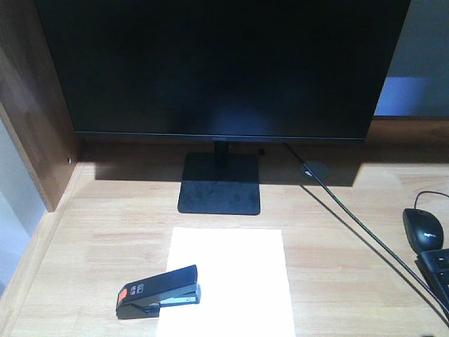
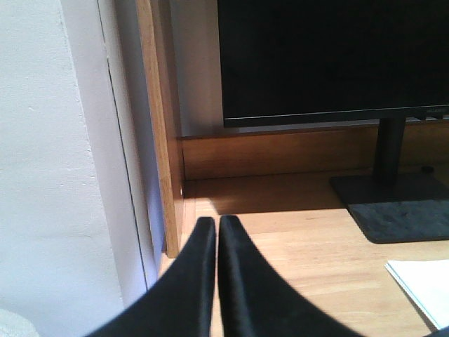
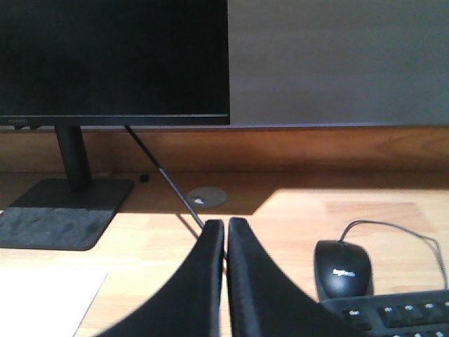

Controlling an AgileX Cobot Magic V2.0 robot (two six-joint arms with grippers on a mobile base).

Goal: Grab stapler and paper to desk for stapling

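The left gripper (image 2: 216, 232) has its two dark fingers pressed together with nothing between them, held level in front of the desk and pointing toward the rear. The right gripper (image 3: 226, 235) is likewise closed and empty, pointing toward the rear edge, with the black mouse (image 3: 342, 267) and a keyboard (image 3: 400, 312) just to its right and a thin cable (image 3: 161, 172) running back to the monitor (image 1: 221, 67).

Further out, the paper (image 1: 228, 281) lies flat near the front edge, in front of the monitor stand (image 1: 219, 184). The stapler (image 1: 160, 291) rests across the sheet's left edge, its orange-red end hanging over bare wood toward the front-left corner and its other end on the sheet.

Both things appear to be already brought to the surface, so fetching looks done and no stapling is under way. The grippers can likely stay clear of the sheet and the stapler.
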